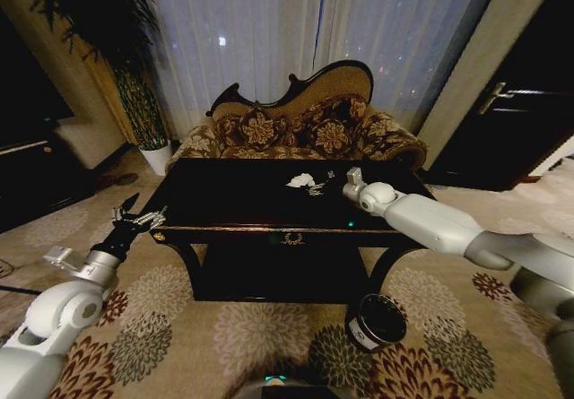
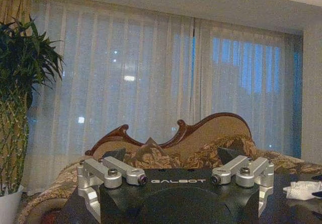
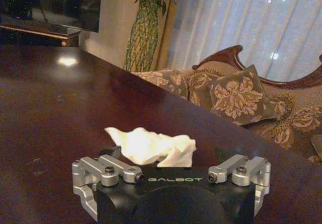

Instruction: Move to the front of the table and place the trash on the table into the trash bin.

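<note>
Black lacquer and gold trim marking the table (image 1: 235, 203) dead ahead; idling at its left front corner with the left gripper (image 1: 139, 212), fingers standing apart on nothing and risking only a brush against the edge. Moving across the top: seeing a crumpled white paper wad (image 1: 301, 180) lying toward the right rear of the surface. Reaching in over the right side with the right gripper (image 1: 352, 181), fingers spread wide and empty, the wad sitting just ahead of them in the right wrist view and apparently not yet touched. Judging the hazards from here: closing too high and pinching only a loose fold, letting the light paper slip out; pressing too low and scraping the polished top; nudging the wad forward instead of bracketing it, since the slick surface is likely offering little grip. Further right and down on the carpet, noting the trash bin (image 1: 378, 321) near the table's right front leg, well apart from the wad, so risking a drop during the carry or a release missing its small mouth
</note>
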`<state>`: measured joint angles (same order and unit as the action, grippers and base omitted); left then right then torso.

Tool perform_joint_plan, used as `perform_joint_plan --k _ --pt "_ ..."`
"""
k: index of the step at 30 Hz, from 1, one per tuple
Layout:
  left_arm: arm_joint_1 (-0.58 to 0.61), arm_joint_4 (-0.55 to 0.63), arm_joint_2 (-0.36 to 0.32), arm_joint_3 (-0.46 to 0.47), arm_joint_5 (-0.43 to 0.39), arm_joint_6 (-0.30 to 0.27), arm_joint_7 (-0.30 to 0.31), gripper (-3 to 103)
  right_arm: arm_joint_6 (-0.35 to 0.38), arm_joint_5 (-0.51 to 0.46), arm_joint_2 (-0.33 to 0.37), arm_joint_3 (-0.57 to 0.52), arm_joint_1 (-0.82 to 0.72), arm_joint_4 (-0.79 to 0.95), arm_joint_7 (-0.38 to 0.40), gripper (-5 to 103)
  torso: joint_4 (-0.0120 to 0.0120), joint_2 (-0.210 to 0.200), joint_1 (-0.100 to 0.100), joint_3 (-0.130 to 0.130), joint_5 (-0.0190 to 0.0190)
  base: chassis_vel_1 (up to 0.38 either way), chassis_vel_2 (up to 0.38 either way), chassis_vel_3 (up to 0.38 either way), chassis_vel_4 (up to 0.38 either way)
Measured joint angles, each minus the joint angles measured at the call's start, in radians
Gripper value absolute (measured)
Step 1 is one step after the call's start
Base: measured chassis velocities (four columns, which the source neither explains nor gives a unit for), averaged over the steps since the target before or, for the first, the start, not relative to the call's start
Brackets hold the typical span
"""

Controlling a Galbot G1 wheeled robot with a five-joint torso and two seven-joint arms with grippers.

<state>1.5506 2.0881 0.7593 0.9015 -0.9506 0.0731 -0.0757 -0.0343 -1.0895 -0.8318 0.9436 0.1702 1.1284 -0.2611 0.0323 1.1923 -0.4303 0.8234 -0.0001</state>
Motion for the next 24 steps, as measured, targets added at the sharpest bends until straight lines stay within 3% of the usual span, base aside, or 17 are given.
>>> perform_joint_plan --k 9,14,16,20,22,24 --pt "0.000 0.000 0.000 0.000 0.000 0.000 0.000 100 -0.009 0.002 -0.044 0.036 0.021 -0.062 -0.008 101 0.0000 0.000 0.000 0.000 0.0000 0.000 0.000 0.000 0.000" --pt "0.000 0.000 0.000 0.000 0.000 0.000 0.000 100 -0.011 0.003 -0.059 0.043 0.025 -0.085 -0.008 84 0.0000 0.000 0.000 0.000 0.0000 0.000 0.000 0.000 0.000" --pt "0.000 0.000 0.000 0.000 0.000 0.000 0.000 100 -0.012 0.004 -0.063 0.046 0.026 -0.090 -0.009 84 0.0000 0.000 0.000 0.000 0.0000 0.000 0.000 0.000 0.000" --pt "0.000 0.000 0.000 0.000 0.000 0.000 0.000 100 -0.019 0.004 -0.072 0.051 0.027 -0.104 -0.013 62 0.0000 0.000 0.000 0.000 0.0000 0.000 0.000 0.000 0.000" --pt "0.000 0.000 0.000 0.000 0.000 0.000 0.000 100 -0.020 0.004 -0.073 0.051 0.027 -0.104 -0.013 62 0.0000 0.000 0.000 0.000 0.0000 0.000 0.000 0.000 0.000" --pt "0.000 0.000 0.000 0.000 0.000 0.000 0.000 100 -0.020 0.004 -0.073 0.051 0.027 -0.102 -0.013 51 0.0000 0.000 0.000 0.000 0.0000 0.000 0.000 0.000 0.000"
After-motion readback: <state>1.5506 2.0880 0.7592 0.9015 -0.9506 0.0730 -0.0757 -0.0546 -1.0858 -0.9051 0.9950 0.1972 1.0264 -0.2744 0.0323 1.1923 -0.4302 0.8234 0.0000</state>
